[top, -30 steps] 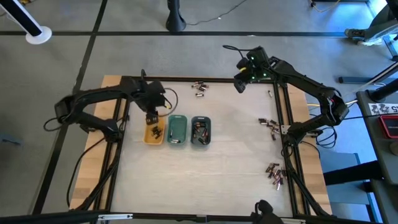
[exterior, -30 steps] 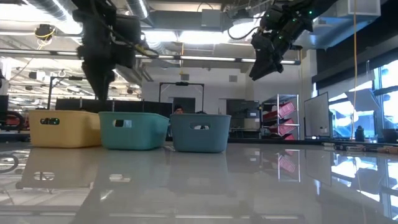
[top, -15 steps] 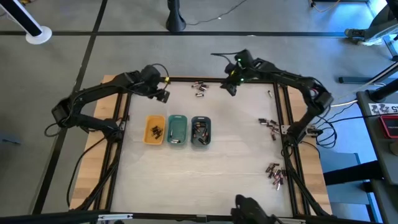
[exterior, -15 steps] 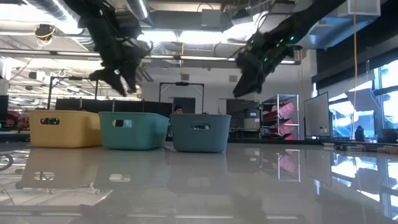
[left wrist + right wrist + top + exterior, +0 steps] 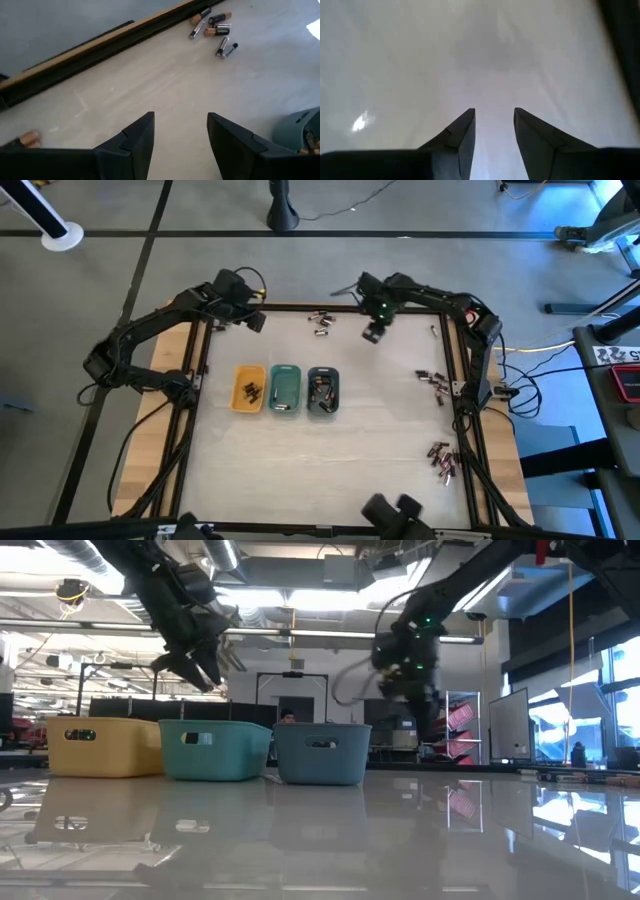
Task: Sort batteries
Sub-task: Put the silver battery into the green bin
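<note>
Small batteries lie loose on the white table: a cluster (image 5: pixel 320 321) (image 5: pixel 212 31) at the far edge, another (image 5: pixel 432 380) at the right edge, a third (image 5: pixel 441 458) near the right front. More lie in the yellow tray (image 5: pixel 248 388), green tray (image 5: pixel 285 388) and grey-blue tray (image 5: pixel 322 391). My left gripper (image 5: pixel 252 320) (image 5: pixel 180 125) hangs open near the far left corner, slanting down toward the far cluster, nothing between its fingers. My right gripper (image 5: pixel 372 333) (image 5: pixel 494 125) points down, open, over bare table just right of that cluster.
The dark frame rail (image 5: pixel 100 47) runs along the table's far edge, close behind both grippers. Batteries lie together near the left gripper. A single battery (image 5: pixel 434 331) lies by the right rail. Bare table spreads in front of the trays.
My left gripper has gone from above the yellow tray toward the far left corner, rising a little and turning toward the far cluster. My right gripper has come down, tipping from slanted to pointing straight down. No battery has moved.
</note>
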`<act>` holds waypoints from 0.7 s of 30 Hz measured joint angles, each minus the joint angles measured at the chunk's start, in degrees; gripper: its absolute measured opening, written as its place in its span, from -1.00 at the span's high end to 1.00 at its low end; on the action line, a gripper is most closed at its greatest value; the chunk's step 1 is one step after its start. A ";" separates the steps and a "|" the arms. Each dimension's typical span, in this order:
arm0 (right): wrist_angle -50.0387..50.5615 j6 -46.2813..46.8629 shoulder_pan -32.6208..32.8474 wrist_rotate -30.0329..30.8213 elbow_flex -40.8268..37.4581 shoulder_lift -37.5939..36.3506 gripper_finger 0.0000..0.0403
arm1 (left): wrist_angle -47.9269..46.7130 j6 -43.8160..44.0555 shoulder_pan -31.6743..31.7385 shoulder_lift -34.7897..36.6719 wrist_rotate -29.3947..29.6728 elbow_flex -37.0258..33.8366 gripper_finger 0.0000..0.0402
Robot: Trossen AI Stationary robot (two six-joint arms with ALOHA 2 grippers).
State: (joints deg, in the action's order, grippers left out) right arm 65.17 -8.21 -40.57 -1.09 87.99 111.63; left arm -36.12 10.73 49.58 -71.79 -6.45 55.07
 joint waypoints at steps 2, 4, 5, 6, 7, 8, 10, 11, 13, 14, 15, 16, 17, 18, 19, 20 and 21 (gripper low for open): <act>5.75 1.93 -0.05 1.03 -0.25 -0.04 0.33 | 1.27 -1.81 0.00 0.00 -0.01 -0.02 0.15; 11.36 3.40 -0.05 1.02 -1.15 -0.04 0.33 | 3.61 -3.23 0.00 0.00 -0.09 -0.02 0.15; 13.33 4.24 0.03 1.07 -1.90 -0.05 0.33 | 4.64 -3.88 0.13 0.00 -0.44 -0.02 0.15; 14.48 5.14 0.08 1.23 -2.77 -0.06 0.33 | 5.73 -4.31 0.38 0.00 -1.16 -0.02 0.15; 15.41 5.97 0.08 1.60 -3.74 -0.06 0.33 | 7.01 -4.81 0.67 0.00 -2.13 -0.02 0.15; 16.24 6.51 0.08 2.33 -4.83 -0.06 0.33 | 8.10 -5.09 0.97 0.00 -3.18 -0.02 0.15; 15.49 9.71 0.08 6.48 -6.98 -0.06 0.33 | 9.76 -5.53 1.74 0.00 -4.68 -0.02 0.15; 14.01 11.88 -0.39 9.51 -7.85 -0.06 0.33 | 10.75 -5.86 2.19 0.00 -5.27 -0.02 0.15; 11.83 15.38 -2.77 11.52 -9.21 -0.06 0.33 | 12.46 -6.04 3.24 0.00 -6.48 -0.02 0.15; 10.45 16.15 -4.73 9.96 -9.58 -0.06 0.33 | 13.16 -6.01 3.89 0.00 -7.23 -0.02 0.15; 8.61 16.83 -6.86 8.00 -9.83 -0.06 0.33 | 13.73 -5.78 4.47 -0.02 -8.01 -0.02 0.15; 6.68 17.25 -9.17 6.59 -9.95 -0.06 0.33 | 14.10 -5.57 5.08 -0.02 -8.96 -0.02 0.15; 5.35 18.02 -11.33 6.06 -10.01 -0.06 0.33 | 14.55 -5.34 5.66 -0.02 -9.70 -0.02 0.15; 4.82 18.98 -13.51 6.10 -10.01 -0.06 0.33 | 15.13 -5.18 6.17 -0.02 -10.28 -0.02 0.15; 4.47 20.05 -15.60 6.30 -9.93 -0.06 0.33 | 15.26 -5.04 6.55 -0.02 -10.64 -0.02 0.15; 4.17 20.70 -17.40 6.72 -9.65 -0.06 0.33 | 15.26 -4.74 6.89 -0.02 -10.98 -0.02 0.15; 3.51 21.13 -18.97 7.04 -9.51 -0.15 0.33 | 15.26 -4.44 7.16 -0.02 -11.21 -0.02 0.15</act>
State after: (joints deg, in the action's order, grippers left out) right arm 68.68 12.92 -59.54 5.95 78.48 111.48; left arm -20.86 6.29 56.74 -71.81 -17.66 55.05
